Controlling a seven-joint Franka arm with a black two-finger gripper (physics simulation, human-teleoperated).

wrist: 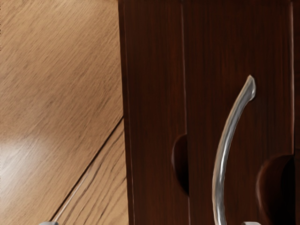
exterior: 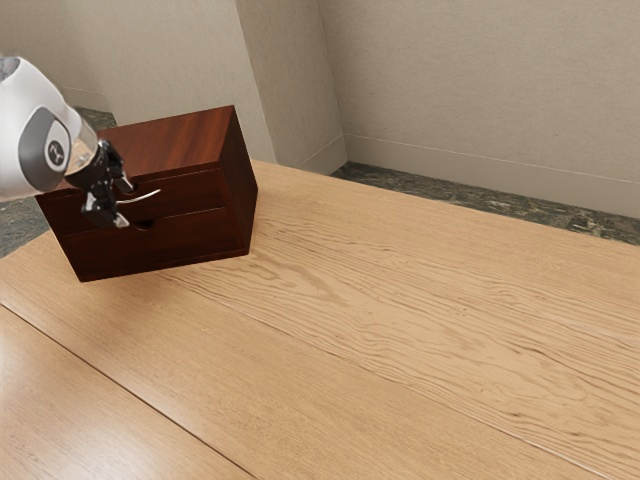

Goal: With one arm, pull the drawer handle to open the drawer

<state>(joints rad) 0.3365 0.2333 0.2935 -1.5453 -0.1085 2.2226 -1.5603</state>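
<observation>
My tool (exterior: 108, 208) is set wide. In the wrist view the two pale fingertips (wrist: 251, 223) stand far apart, and the drawer handle (wrist: 229, 131) runs down between them, much nearer one tip than the other. I cannot see either tip pressing on it, so nothing is gripped.

From the side, the tool hangs right at the front face of the wooden box (exterior: 190, 135), at the left end of the drawer handle (exterior: 140, 196). The white arm (exterior: 30, 130) comes in above it.

The handle is a thin silver bow fixed across the drawer front (exterior: 195, 190), which is the upper band of the box's face. That band looks flush with the panel beneath it. A fine seam (wrist: 183, 93) parts the two, and a small dark notch (exterior: 145, 224) sits in the seam just below the handle.

The box is dark reddish wood. It sits flat on the pale oak bench (exterior: 400, 320), turned at an angle to the plank joints. Beyond the box, the bench ends at a strip of dark stone floor (exterior: 500, 203) under plain beige walls (exterior: 480, 80).
</observation>
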